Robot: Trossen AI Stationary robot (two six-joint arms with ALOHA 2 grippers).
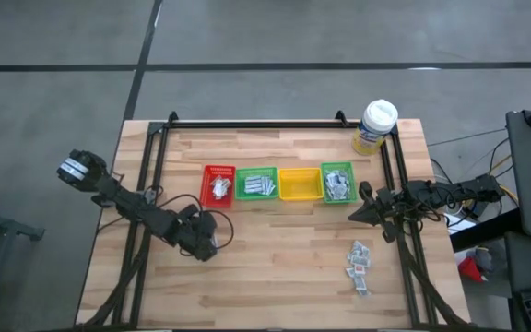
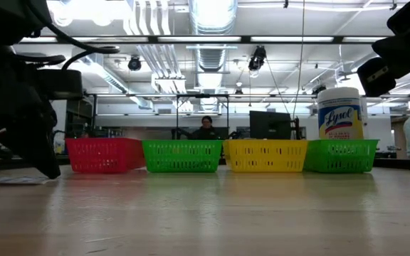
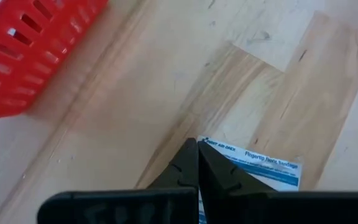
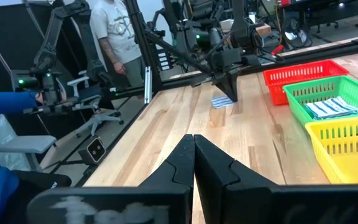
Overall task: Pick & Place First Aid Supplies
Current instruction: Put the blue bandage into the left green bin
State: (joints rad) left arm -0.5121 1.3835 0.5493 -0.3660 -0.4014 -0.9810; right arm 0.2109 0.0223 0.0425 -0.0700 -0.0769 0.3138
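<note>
Left gripper (image 3: 197, 163): low over the bare wood, out in front of the red bin (image 1: 218, 183). Fingers pressed tip to tip. A white-and-blue bandage sachet (image 3: 263, 167) lies flat on the board right at the tips, partly under them; whether any corner is pinched cannot be told, so count it as not yet secured.

Bins, in a row beyond the left gripper: red bin, holding a few pale sachets; green bin (image 1: 257, 184), holding white-blue sachets; yellow bin (image 1: 300, 183), no contents visible; second green bin (image 1: 338, 182), holding grey-white packets.

Wipes tub (image 1: 374, 126): standing at the far corner of the table (image 1: 284, 267), behind the second green bin. Not part of the sort.

Right gripper (image 4: 194, 155): held just off the second green bin's outer end, fingers closed together, nothing between them. Waiting.

Loose supplies (image 1: 359, 267): small pile of sachets on the wood, nearer the table's front edge than the right gripper and well apart from the bins.

Handling note, as judged: a flat sachet on flat wood gives little edge to catch. Best to part the fingers, set one tip on each side of a short edge, press lightly, close, and lift straight before swinging to the bin. Check the sachet comes up with the tips; a thin wrapper may slide away or slip out mid-carry.
</note>
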